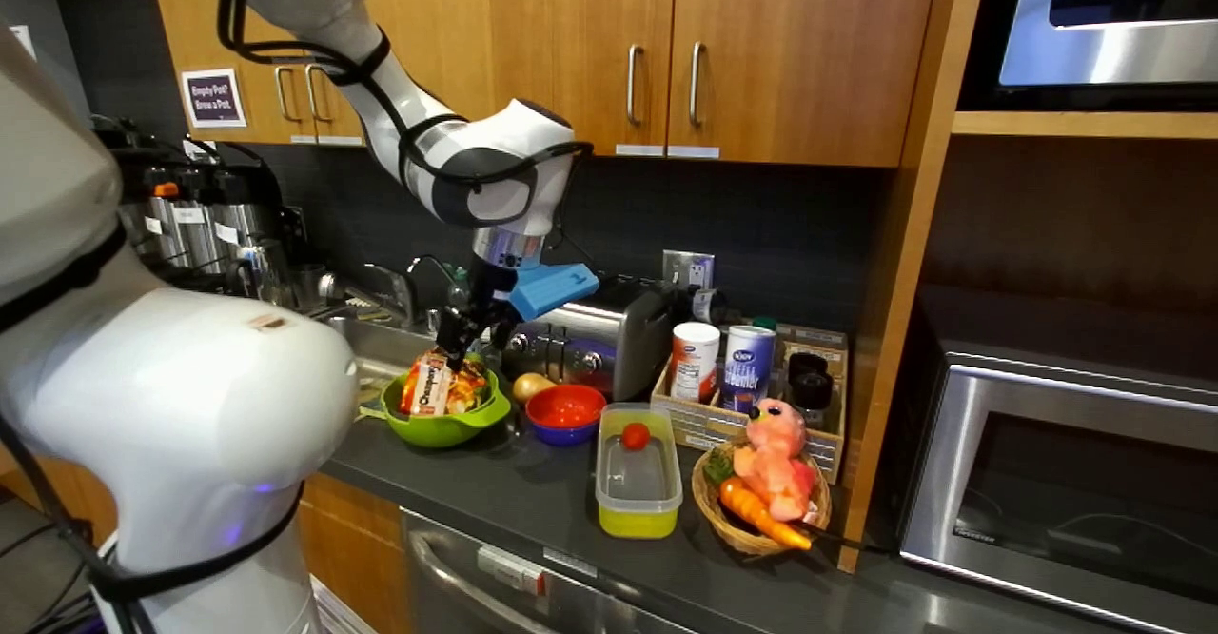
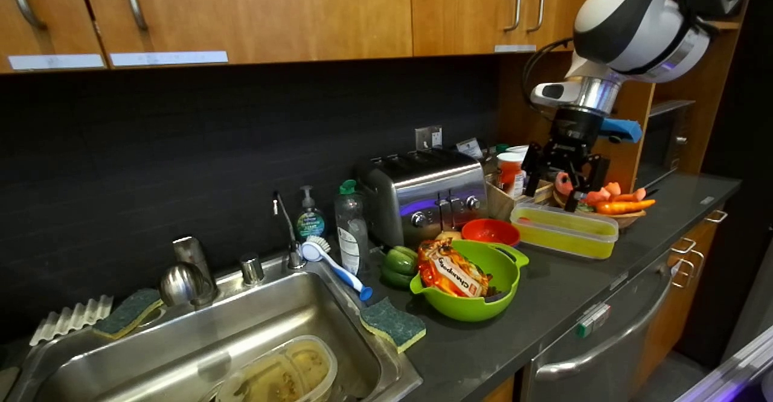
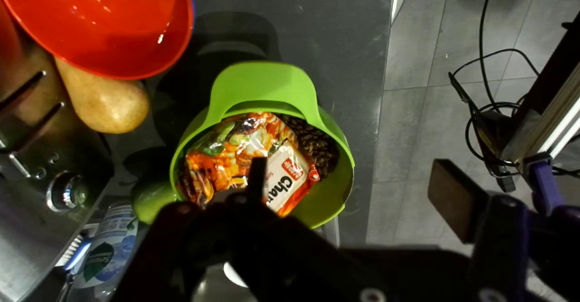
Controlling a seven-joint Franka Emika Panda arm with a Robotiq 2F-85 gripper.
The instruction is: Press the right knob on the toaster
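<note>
The toaster (image 1: 638, 339) is a boxy silver appliance with a dark slotted top against the back wall. It also shows in an exterior view (image 2: 392, 209) and at the lower left of the wrist view (image 3: 27, 220). Its right knob (image 2: 473, 203) is a round metal dial beside the levers, and shows in both exterior views (image 1: 592, 362). The left knob (image 3: 63, 191) shows in the wrist view. My gripper (image 1: 476, 344) is open and empty, in front of and apart from the toaster. In the wrist view its fingers (image 3: 355, 186) are wide apart, pointing down over the green bowl and the counter edge.
The green bowl (image 2: 465, 311) holds a food bag (image 2: 453, 269). A red bowl (image 2: 490, 231) and a yellow-brown vegetable (image 3: 111, 104) sit before the toaster. A bottle (image 2: 351, 227) stands left of it, a condiment crate (image 1: 704, 425) right. An open container (image 1: 638, 510) and basket (image 1: 733, 529) lie further right.
</note>
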